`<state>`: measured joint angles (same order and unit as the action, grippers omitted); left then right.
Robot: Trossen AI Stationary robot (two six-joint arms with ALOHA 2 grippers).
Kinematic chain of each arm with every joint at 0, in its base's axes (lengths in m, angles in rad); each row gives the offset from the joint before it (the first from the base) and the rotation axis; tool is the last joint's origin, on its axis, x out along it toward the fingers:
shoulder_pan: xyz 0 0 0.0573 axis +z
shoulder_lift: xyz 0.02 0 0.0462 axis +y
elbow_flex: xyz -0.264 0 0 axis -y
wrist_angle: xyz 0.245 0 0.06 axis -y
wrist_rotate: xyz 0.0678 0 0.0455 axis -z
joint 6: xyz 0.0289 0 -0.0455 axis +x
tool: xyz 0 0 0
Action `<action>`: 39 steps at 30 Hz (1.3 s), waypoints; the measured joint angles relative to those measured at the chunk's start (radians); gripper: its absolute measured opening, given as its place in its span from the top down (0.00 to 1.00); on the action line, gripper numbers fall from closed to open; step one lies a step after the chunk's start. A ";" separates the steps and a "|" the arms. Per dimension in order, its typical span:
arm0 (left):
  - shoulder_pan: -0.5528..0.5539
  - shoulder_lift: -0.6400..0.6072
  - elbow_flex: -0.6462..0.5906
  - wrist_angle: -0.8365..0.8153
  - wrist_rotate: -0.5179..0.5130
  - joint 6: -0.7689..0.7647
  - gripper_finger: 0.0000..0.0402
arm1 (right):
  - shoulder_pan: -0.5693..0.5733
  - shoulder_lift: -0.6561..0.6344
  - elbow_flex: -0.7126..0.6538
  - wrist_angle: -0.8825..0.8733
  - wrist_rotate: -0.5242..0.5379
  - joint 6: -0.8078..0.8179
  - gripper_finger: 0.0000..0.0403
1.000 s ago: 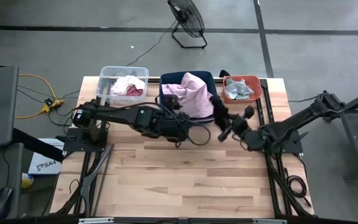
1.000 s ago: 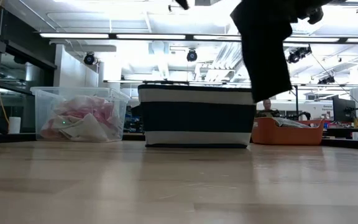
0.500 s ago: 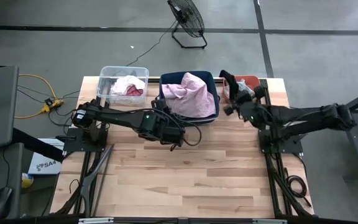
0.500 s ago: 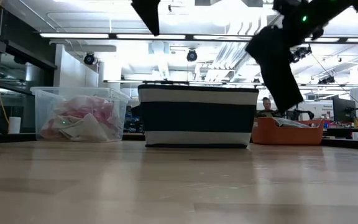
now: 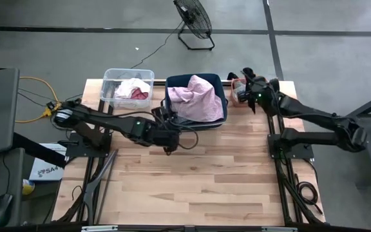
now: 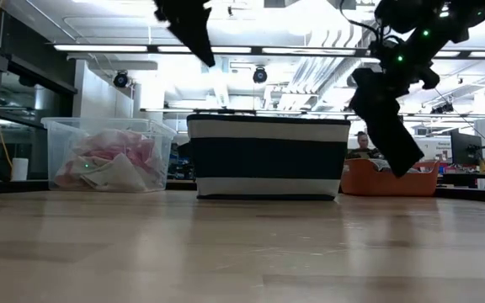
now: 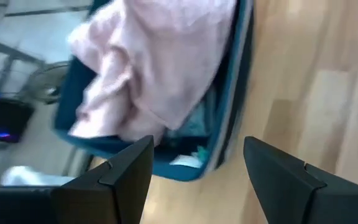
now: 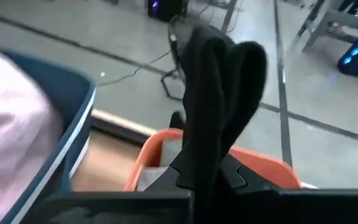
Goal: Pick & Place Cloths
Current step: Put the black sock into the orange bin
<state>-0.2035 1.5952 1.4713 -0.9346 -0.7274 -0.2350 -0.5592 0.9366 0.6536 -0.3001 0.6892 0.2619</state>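
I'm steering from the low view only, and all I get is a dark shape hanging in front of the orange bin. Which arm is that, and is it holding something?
Observer: It is the right gripper, shut on a black cloth.
Operator: Is it over the bin?
Observer: In the high view it sits at the coral bin, over its middle.
Operator: What's inside the navy bin?
Observer: A light pink cloth, heaped above the rim.
Operator: The other arm?
Observer: The left gripper is open and empty, above the table beside the navy bin.
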 joint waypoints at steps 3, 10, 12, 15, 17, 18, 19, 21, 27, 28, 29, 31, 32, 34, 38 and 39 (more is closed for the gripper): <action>0.000 -0.070 -0.143 0.152 0.038 0.012 0.39 | -0.040 0.000 0.018 0.077 0.000 -0.045 0.99; 0.000 -0.190 -0.419 0.463 0.115 0.020 0.39 | -0.073 0.038 0.022 0.348 -0.010 -0.082 0.99; 0.000 -0.209 -0.475 0.539 0.128 0.020 0.39 | -0.073 0.069 0.022 0.387 -0.004 -0.078 0.99; 0.000 -0.225 -0.542 0.627 0.157 0.017 0.39 | -0.076 0.138 0.022 0.412 0.061 -0.075 0.99; 0.000 -0.225 -0.576 0.662 0.186 0.017 0.39 | -0.093 0.184 0.022 0.416 0.098 -0.083 0.99; 0.000 -0.225 -0.589 0.684 0.203 0.016 0.39 | -0.103 0.205 0.022 0.415 0.114 -0.087 0.99; 0.000 -0.225 -0.602 0.705 0.214 0.013 0.39 | -0.114 0.226 0.022 0.413 0.120 -0.088 0.99; 0.000 -0.226 -0.630 0.735 0.238 0.009 0.39 | -0.138 0.264 0.022 0.403 0.122 -0.096 0.99; 0.000 -0.226 -0.672 0.758 0.256 -0.024 0.39 | -0.206 0.312 0.021 0.284 0.130 -0.103 0.99; 0.000 -0.226 -0.674 0.758 0.256 -0.027 0.39 | -0.213 0.312 0.021 0.256 0.119 -0.098 0.99; 0.000 -0.226 -0.677 0.761 0.256 -0.029 0.39 | -0.219 0.312 0.021 0.230 0.115 -0.091 0.99; 0.000 -0.226 -0.679 0.761 0.256 -0.031 0.39 | -0.229 0.312 0.021 0.176 0.102 -0.081 0.99; 0.000 -0.226 -0.679 0.761 0.256 -0.032 0.39 | -0.236 0.311 0.021 0.157 0.077 -0.080 0.99; 0.000 -0.226 -0.679 0.769 0.256 -0.032 0.39 | -0.255 0.312 0.020 0.129 0.006 -0.074 0.99; 0.000 -0.226 -0.679 0.786 0.258 -0.032 0.39 | -0.306 0.314 0.020 0.092 -0.122 -0.031 0.99; 0.000 -0.226 -0.679 0.788 0.258 -0.032 0.39 | -0.318 0.318 0.020 0.084 -0.142 -0.018 0.99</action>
<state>-0.2031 1.3693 0.7925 -0.1465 -0.4694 -0.2672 -0.8769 1.2549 0.6739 -0.2158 0.5468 0.2438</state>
